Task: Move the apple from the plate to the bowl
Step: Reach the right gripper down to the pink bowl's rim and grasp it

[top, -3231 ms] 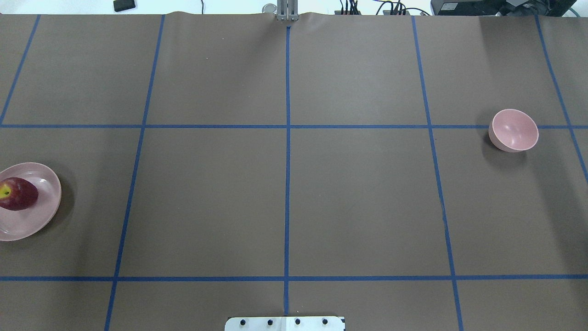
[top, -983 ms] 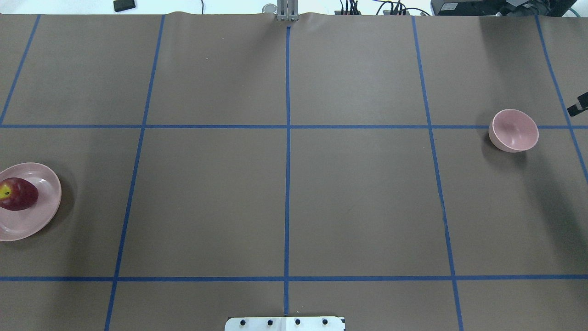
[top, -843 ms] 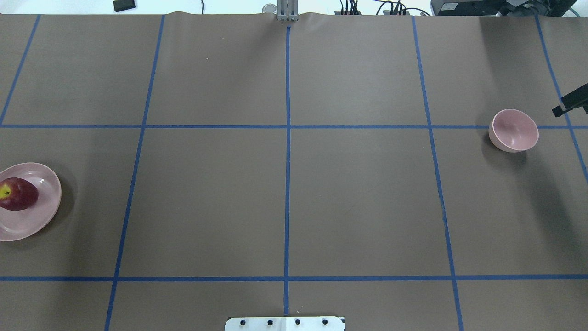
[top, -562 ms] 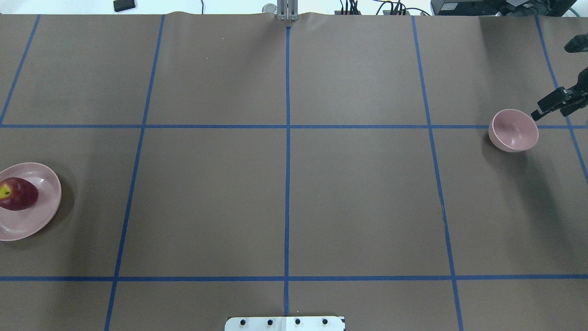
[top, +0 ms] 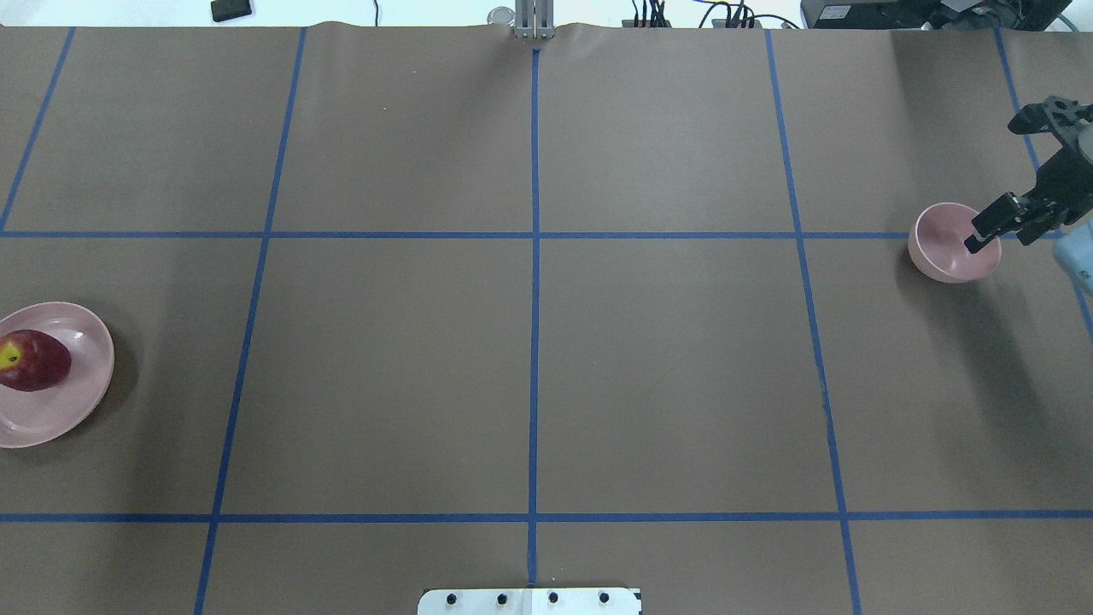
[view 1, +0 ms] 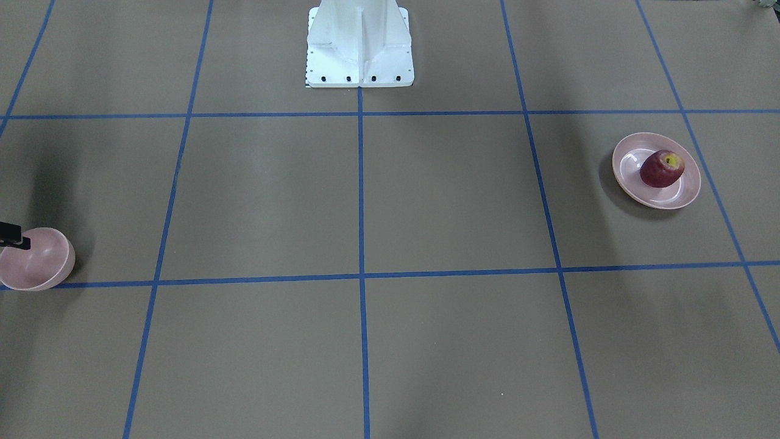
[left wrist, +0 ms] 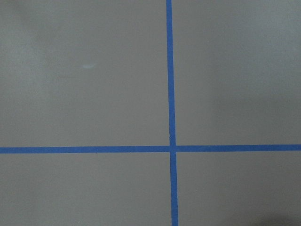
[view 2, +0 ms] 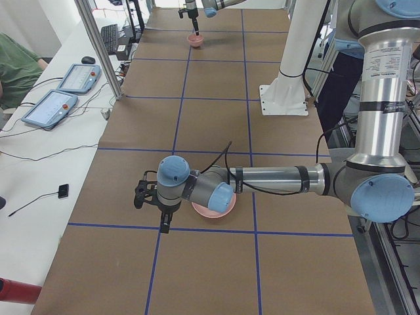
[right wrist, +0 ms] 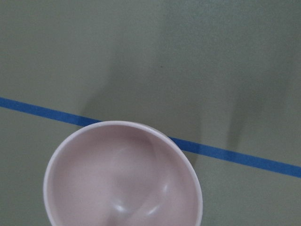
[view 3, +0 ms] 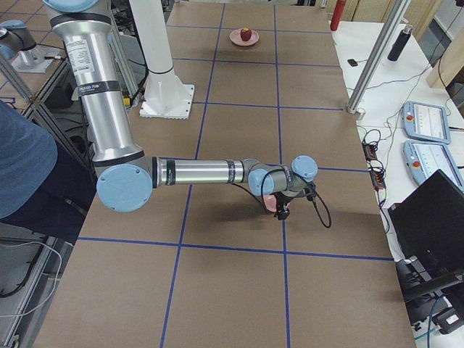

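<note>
The dark red apple lies on the pink plate at the table's left edge; both show in the front view, apple on plate. The pink bowl stands empty at the far right and fills the bottom of the right wrist view. My right gripper hangs open over the bowl's right rim, one fingertip above the inside. My left gripper shows only in the exterior left view, beside the plate; I cannot tell whether it is open or closed. The arm hides the apple there.
The brown table is marked with a blue tape grid. The white robot base stands at the middle of the near edge. Control pendants and a metal post stand along the far side. The left wrist view shows only a tape crossing.
My right gripper has come in from the right edge and moved left and down to the bowl's right rim. The apple, plate and bowl have not moved.
</note>
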### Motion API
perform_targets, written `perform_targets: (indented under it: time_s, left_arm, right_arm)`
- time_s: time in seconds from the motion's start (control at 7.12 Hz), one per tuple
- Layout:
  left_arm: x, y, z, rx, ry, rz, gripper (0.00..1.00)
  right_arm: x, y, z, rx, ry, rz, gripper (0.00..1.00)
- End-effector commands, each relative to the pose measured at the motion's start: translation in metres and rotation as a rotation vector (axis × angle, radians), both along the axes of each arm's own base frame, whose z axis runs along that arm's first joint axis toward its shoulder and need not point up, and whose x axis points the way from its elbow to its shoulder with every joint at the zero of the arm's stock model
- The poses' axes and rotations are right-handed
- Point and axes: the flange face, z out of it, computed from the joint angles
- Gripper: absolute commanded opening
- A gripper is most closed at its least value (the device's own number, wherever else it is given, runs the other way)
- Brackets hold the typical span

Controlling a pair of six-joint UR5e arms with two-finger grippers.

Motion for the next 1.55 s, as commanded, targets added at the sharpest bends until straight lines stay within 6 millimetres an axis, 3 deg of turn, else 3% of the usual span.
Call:
perform_targets:
  time_s: [0.0, 0.14, 0.28, 0.56, 0.84, 1.12, 1.4]
  left_arm:
    - [0.000, 0.000, -0.002, 0.004, 0.001, 0.000, 0.99]
    - [0.000, 0.000, -0.002, 0.004, 0.001, 0.000, 0.99]
    - [0.000, 0.000, -0.001, 0.002, 0.002, 0.001, 0.99]
    - [0.000, 0.000, -0.002, 0.005, 0.004, 0.001, 0.99]
    - [0.004, 0.003, -0.005, 0.000, 0.061, 0.022, 0.99]
    - [0.010, -0.009, -0.014, -0.035, 0.067, -0.017, 0.99]
    - [0.055, -0.014, -0.029, -0.095, 0.092, -0.011, 0.99]
  right_arm:
    - [-0.001, 0.001, 0.009, -0.004, 0.025, -0.001, 0.61]
    - [0.000, 0.000, 0.009, 0.001, 0.035, 0.001, 0.09]
    - [0.000, 0.000, 0.012, -0.004, 0.037, 0.001, 0.00]
    - [0.000, 0.000, 0.011, -0.003, 0.040, 0.002, 0.00]
    - [0.007, -0.016, -0.020, -0.018, -0.023, 0.050, 0.00]
    - [0.009, -0.037, -0.088, -0.039, -0.125, 0.119, 0.00]
    - [-0.010, -0.042, -0.157, -0.091, -0.150, 0.202, 0.00]
